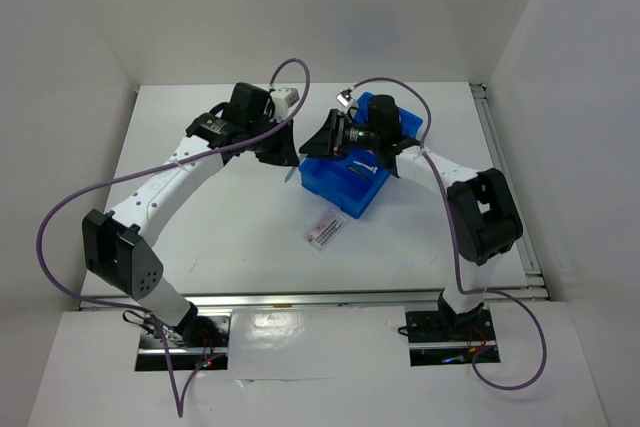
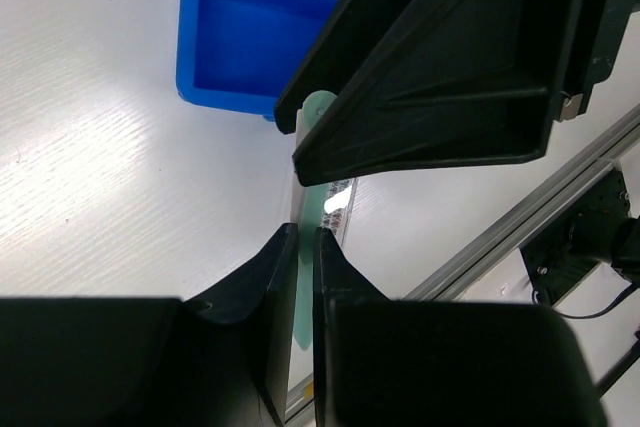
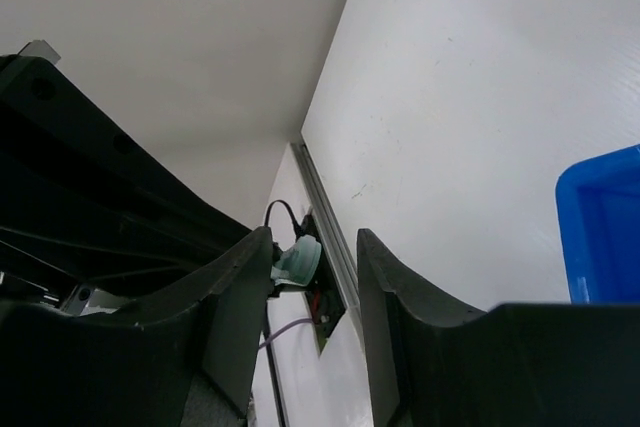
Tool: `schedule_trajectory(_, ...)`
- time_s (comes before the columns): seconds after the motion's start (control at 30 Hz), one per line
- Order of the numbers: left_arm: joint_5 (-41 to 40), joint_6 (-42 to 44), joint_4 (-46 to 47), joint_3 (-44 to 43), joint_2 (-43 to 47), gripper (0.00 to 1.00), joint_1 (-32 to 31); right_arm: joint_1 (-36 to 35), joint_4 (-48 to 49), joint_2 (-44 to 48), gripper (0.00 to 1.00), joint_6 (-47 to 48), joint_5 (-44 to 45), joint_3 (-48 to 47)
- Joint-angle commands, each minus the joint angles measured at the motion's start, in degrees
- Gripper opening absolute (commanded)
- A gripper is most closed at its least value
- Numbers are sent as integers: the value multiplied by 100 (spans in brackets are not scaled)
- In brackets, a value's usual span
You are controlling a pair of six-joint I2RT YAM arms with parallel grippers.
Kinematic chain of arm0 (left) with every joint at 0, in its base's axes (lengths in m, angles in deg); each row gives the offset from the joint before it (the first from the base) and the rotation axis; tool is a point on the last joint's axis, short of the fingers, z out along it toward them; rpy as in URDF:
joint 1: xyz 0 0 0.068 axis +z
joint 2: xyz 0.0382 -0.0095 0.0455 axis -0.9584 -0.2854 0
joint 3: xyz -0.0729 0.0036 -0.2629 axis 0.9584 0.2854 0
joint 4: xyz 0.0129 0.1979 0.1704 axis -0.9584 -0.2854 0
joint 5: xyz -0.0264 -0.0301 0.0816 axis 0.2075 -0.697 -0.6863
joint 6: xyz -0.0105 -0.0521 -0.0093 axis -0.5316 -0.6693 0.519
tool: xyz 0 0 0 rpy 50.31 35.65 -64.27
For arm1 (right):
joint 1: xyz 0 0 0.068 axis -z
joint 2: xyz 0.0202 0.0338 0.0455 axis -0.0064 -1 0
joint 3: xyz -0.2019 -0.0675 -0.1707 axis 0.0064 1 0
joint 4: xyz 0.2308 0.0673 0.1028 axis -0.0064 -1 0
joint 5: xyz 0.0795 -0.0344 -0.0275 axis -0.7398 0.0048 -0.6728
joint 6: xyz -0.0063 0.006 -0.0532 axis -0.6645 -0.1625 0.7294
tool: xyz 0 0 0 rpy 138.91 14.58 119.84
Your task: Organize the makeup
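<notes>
**Left claw pinches the green handle; right claw stands apart at its other end**

The left claw has its two fingers drawn together on the pale green handle, which runs out past the fingertips as a thin flat strip. In the left wrist view the handle's rounded end reaches in among the black fingers of the right claw. That claw's fingers are spread. In its own view the green end shows in the gap, against the finger on the picture's left and clear of the other.

From above, the two claws meet tip to tip over the table, the left claw facing the right claw. The blue tray lies just under and behind the right claw, and a small dark piece sits in it.

The white packet with red print lies flat on the table, below both claws on the side toward the arm bases, just beside the tray's near corner. The left wrist view shows part of it behind the handle.
</notes>
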Motion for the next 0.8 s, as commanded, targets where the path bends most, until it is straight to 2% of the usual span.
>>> schedule_trajectory(0.0, 148, 193, 59, -114, 100, 0, -33, -108, 388, -68, 46, -76, -170, -306)
schedule_trajectory(0.13, 95, 193, 59, -114, 100, 0, -33, -161, 388, -121, 25, -76, -170, -359)
schedule_trajectory(0.17, 43, 193, 59, -114, 100, 0, -33, -161, 388, -121, 15, -76, -170, -359)
schedule_trajectory(0.27, -10, 193, 59, -114, 100, 0, -33, -161, 126, -42, 5, 28, -4, -454)
schedule_trajectory(0.3, -71, 245, 59, -114, 100, 5, -33, -161, -76, 28, 3, 264, 118, -534)
schedule_trajectory(0.37, -238, 246, -54, -114, 100, 21, -33, -161, -1050, 99, 1, 660, 872, -876)
schedule_trajectory(0.4, -300, 307, -116, -192, 100, 43, -33, -161, -1375, 151, 0, 1010, 1215, -990)
schedule_trajectory(0.43, -370, 307, -195, -254, 100, 57, 19, -161, -1962, 151, 0, 1170, 1940, -1235)
schedule_trajectory(0.47, -371, 368, -196, -254, 100, 72, 20, -161, -2194, 152, 0, 1302, 2287, -1342)
schedule_trajectory(0.5, -423, 369, -196, -255, 153, 97, 20, -161, -2405, 152, 0, 1469, 2569, -1473)
schedule_trajectory(0.53, -423, 369, -196, -255, 153, 100, 81, -74, -2468, 204, 0, 1471, 2963, -1475)
schedule_trajectory(0.77, -318, 255, -196, -316, 320, 100, 362, 638, -2521, 82, 0, 1532, 4065, -1668)
